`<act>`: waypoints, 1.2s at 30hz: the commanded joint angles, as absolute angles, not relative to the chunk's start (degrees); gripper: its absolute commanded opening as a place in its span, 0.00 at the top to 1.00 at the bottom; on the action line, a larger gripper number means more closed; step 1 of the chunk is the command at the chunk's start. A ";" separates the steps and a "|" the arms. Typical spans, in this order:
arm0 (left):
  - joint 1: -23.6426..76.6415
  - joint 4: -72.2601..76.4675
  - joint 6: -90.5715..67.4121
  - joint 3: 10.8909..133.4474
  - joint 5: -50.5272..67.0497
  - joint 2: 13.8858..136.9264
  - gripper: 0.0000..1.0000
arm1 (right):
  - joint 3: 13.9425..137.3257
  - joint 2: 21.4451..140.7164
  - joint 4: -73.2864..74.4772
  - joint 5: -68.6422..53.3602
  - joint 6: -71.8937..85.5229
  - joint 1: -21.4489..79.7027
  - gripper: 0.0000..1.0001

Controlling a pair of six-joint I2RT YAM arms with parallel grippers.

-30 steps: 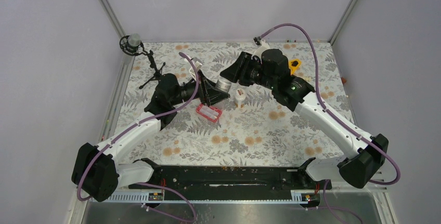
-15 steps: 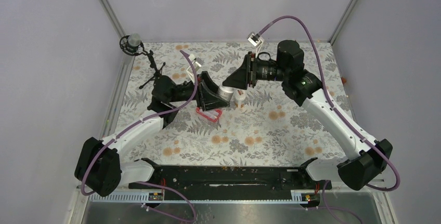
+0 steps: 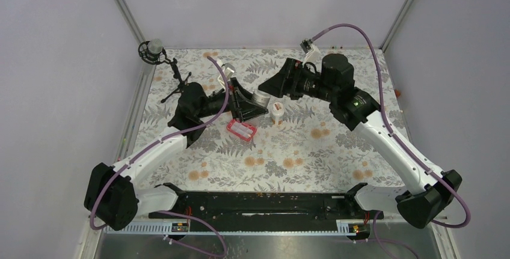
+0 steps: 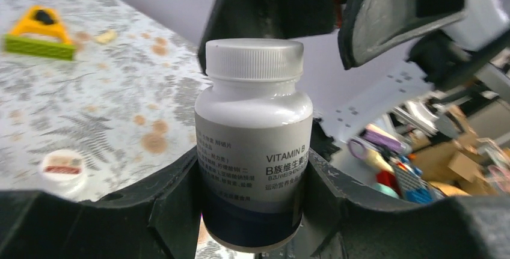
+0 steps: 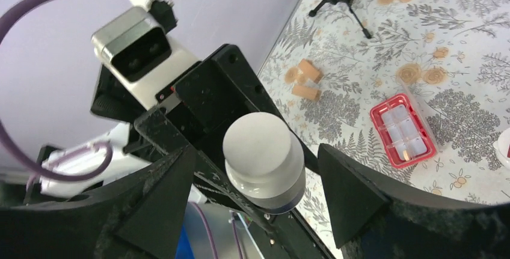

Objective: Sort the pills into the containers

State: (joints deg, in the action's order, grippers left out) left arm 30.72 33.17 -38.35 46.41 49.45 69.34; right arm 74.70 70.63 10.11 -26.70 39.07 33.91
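Observation:
My left gripper is shut on a white Vitamin B bottle and holds it above the cloth, cap towards the right arm. My right gripper is open, one finger on each side of the bottle's cap, with gaps on both sides. The red-pink pill tray lies on the cloth below the left gripper and also shows in the right wrist view, with clear compartments. No loose pills can be made out.
A second small white bottle stands on the cloth right of the tray. A yellow wedge tool lies further back. A small black tripod with a microphone stands at the back left. The flowered cloth covers the table.
Half a second ago both grippers and the bottle sat lower, near the tray. Now the bottle is back up and the right wrist has turned, its gripper still at the cap.

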 commanded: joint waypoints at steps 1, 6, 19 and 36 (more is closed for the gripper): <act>31.35 19.60 -26.37 49.93 38.16 65.32 1.00 | 76.68 72.07 10.77 -14.37 43.69 36.97 0.19; 31.80 17.36 -24.57 50.14 36.14 64.42 1.00 | 78.86 74.52 11.93 -11.38 43.50 38.68 0.25; 31.86 16.48 -24.38 50.30 35.76 63.67 1.00 | 82.24 76.63 14.76 -14.51 39.00 39.21 0.72; 31.90 14.15 -23.33 51.86 37.14 64.16 1.00 | 83.09 77.50 15.79 -18.87 37.37 39.20 0.82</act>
